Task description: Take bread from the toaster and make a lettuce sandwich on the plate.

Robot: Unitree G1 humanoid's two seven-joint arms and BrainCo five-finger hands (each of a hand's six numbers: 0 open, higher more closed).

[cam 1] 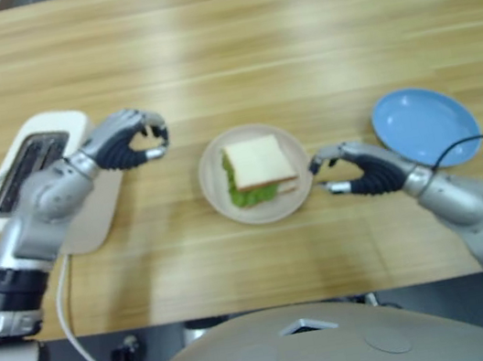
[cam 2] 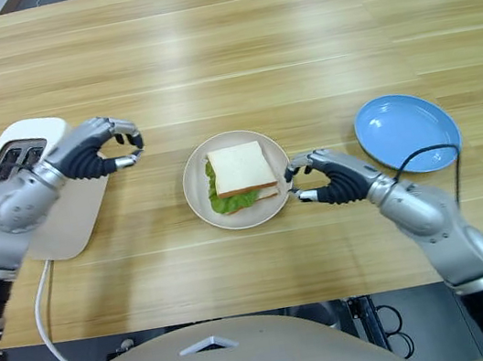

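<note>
Far side of table (cam 2: 228,44) gives wide room to pass, L to R. Near side is tighter: toaster (cam 2: 0,179) at L edge w/ left hand (cam 2: 93,154) over its R side, plate (cam 2: 196,197) w/ sandwich (cam 2: 240,170) mid, right hand (cam 2: 330,180) just beside its rim, blue plate (cam 2: 405,133) further R. Lane btwn left hand & plate, but none btwn right hand & blue plate.
</note>
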